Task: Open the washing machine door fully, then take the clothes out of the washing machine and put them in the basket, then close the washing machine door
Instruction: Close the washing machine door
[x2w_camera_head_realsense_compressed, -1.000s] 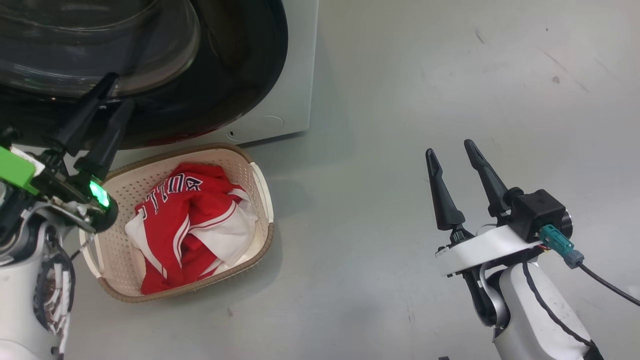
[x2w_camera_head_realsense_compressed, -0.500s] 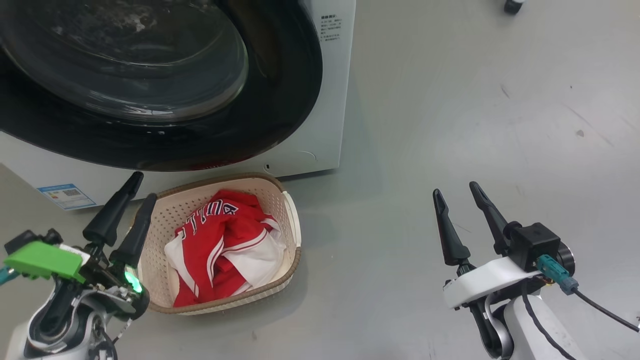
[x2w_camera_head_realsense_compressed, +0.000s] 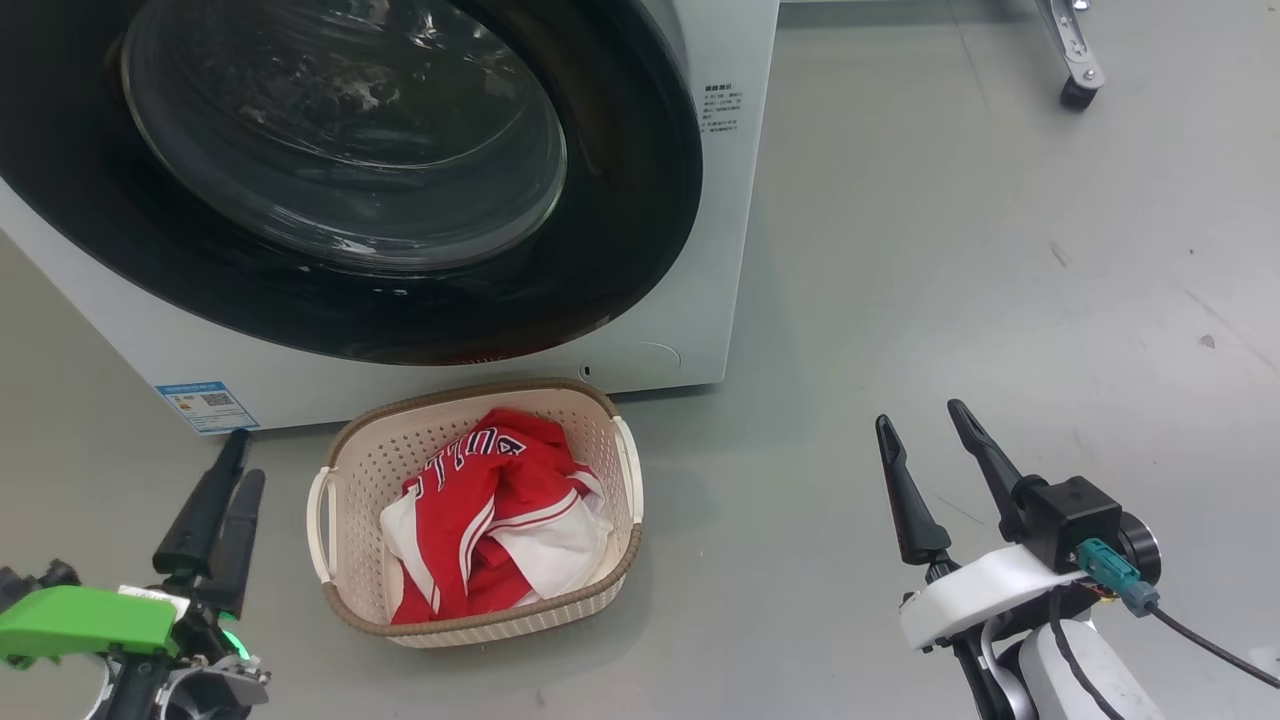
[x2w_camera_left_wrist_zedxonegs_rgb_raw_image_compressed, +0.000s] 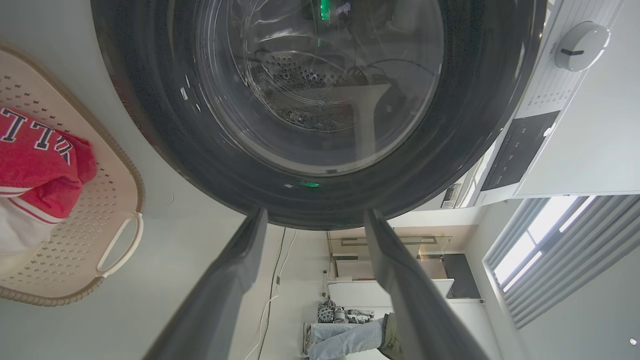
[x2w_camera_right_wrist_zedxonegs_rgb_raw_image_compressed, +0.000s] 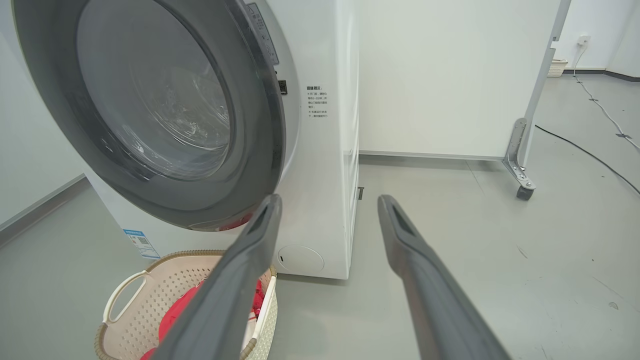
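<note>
Grippers first: left gripper (x2w_camera_head_realsense_compressed: 247, 455), two long dark fingers spread apart, nothing between them, sits low at near left above the floor, pointing at the machine. Same for right gripper (x2w_camera_head_realsense_compressed: 918, 413): fingers apart and empty, near right, well clear of everything, over bare grey floor (x2w_camera_head_realsense_compressed: 900, 250).

Between them, closer to the left one: small cream perforated plastic basket (x2w_camera_head_realsense_compressed: 365, 470) with brown woven-look rim and white side handles, on the floor just in front of the machine's middle. Red sports jerseys with white panels and dark lettering (x2w_camera_head_realsense_compressed: 480, 505) lie bunched inside it, none hanging over the rim.

Behind the basket: big white front-loading washing machine (x2w_camera_head_realsense_compressed: 735, 200), blue label sticker (x2w_camera_head_realsense_compressed: 207, 405) low on its front. Large round door with glossy black ring and bulging clear glass centre (x2w_camera_head_realsense_compressed: 340, 150) lies against the front. Looks shut, but I can't tell whether it's latched. Left wrist view looks through the glass: perforated drum, no red fabric that I can see. Red smear at the ring's bottom edge reads as the jerseys' reflection, though it could be caught cloth; not certain.

Status, my read: door opening done, unload done, clothes in basket, door closed or nearly so. Left: at most confirm the latch, maybe with a firm push on the ring.
</note>
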